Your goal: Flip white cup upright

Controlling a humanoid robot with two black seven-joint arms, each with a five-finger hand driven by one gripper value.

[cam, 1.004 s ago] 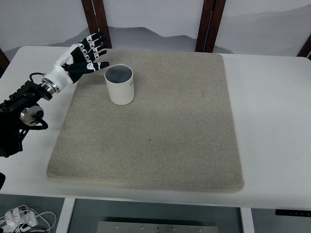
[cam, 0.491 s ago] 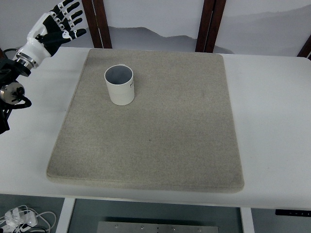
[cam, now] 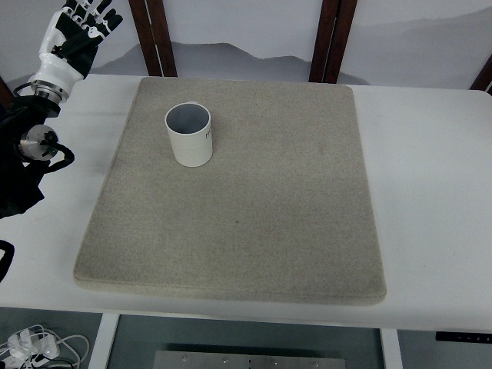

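Observation:
A white cup point(cam: 189, 134) stands upright on the beige mat point(cam: 254, 207), in its far left part, mouth facing up and grey inside. My left hand point(cam: 79, 27), white and black, is raised at the top left corner, well away from the cup, its fingers spread and holding nothing. Its black arm runs down the left edge. The right arm does not show.
The mat lies on a white table point(cam: 430, 200). Dark wooden posts point(cam: 152, 34) stand behind the table's far edge, with another pair point(cam: 332, 38) further right. White cables point(cam: 31, 344) lie on the floor at the bottom left.
My left hand has drawn back from beside the cup, up and to the left, to the top left corner. The cup has stayed upright in the same spot.

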